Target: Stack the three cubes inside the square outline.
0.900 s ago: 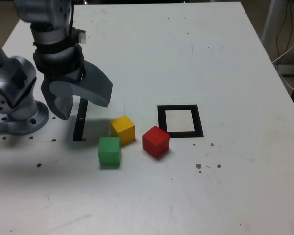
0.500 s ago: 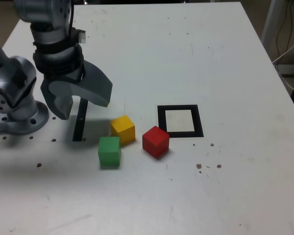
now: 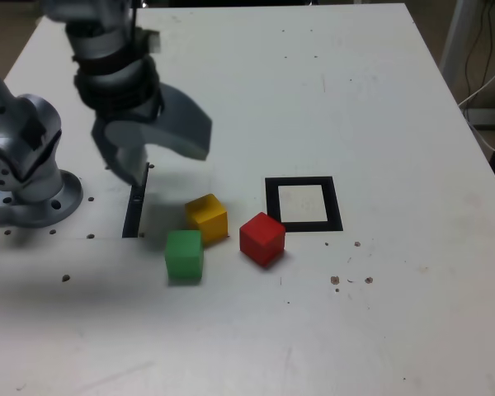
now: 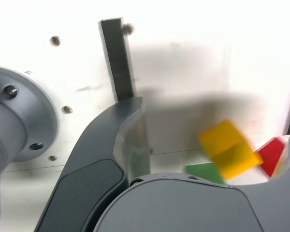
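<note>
Three cubes lie apart — your spread, empty gripper (image 3: 157,153) hangs up-left of the yellow cube (image 3: 207,217) — nearest.

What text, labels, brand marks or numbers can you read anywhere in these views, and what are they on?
None can be read in either view.
The red cube, yellow cube and green cube have plain faces.
The square outline is only a black frame with a white centre, and the black strip is unmarked.
The open claw and the arm base show no visible brand or number.
</note>
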### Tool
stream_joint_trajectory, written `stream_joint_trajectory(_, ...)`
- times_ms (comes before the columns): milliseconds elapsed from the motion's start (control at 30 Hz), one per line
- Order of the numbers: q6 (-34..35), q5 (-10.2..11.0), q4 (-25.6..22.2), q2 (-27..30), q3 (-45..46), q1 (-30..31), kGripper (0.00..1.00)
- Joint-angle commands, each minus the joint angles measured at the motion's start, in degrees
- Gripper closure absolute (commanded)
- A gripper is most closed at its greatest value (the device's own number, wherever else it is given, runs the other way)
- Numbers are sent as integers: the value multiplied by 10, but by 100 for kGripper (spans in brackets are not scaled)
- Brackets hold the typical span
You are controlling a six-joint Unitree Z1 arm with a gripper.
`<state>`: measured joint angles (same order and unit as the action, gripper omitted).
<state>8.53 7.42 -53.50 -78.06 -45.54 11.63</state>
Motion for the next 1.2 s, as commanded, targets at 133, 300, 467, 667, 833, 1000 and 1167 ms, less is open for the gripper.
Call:
stream_joint_trajectory(133, -2, -10, -34, -46, -105, 26, 0)
stream_joint_trajectory(300, 22, -26, -46, -78, -158, 56, 0)
stream_joint_trajectory(467, 83, -40, -34, -111, -190, 75, 0)
stream_joint_trajectory(667, 189, -56, -23, -156, -219, 91, 0)
stream_joint_trajectory(833, 291, -56, -22, -184, -224, 104, 0)
stream_joint_trajectory(1000, 338, -76, -35, -208, -239, 109, 1)
stream_joint_trajectory(1167, 382, -85, -41, -229, -253, 119, 1)
